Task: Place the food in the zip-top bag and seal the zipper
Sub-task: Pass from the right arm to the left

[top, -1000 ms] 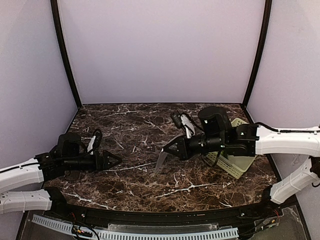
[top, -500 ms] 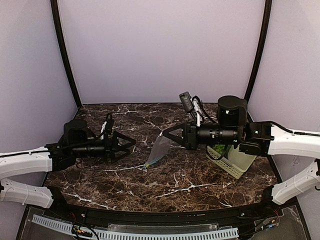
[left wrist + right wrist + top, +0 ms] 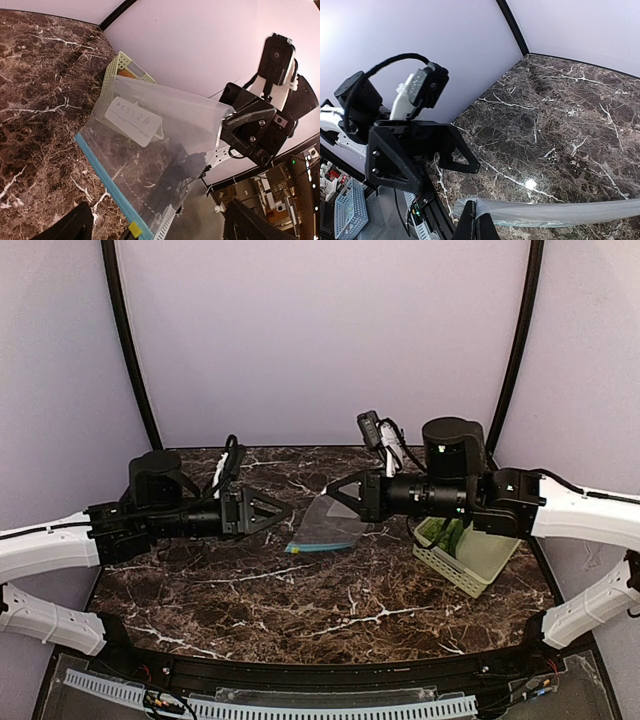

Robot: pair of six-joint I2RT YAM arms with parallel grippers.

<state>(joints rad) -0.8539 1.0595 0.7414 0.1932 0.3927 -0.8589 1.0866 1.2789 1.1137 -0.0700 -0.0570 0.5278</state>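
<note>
Top external view shows our left gripper [image 3: 285, 510] spread wide and empty, just left of the bag [image 3: 325, 525], which hangs between the arms over mid-table with its teal zipper [image 3: 318, 548] along the low edge. Our right gripper [image 3: 335, 490] is clamped on the bag's upper corner, and the food [image 3: 448, 533] is not in it: green shows in the basket [image 3: 470, 570] at far right. We judge the bag light, limp and slick, so bare film would crumple or slip in a pinch; the stiffer zipper strip near its free end looks the better hold.
</note>
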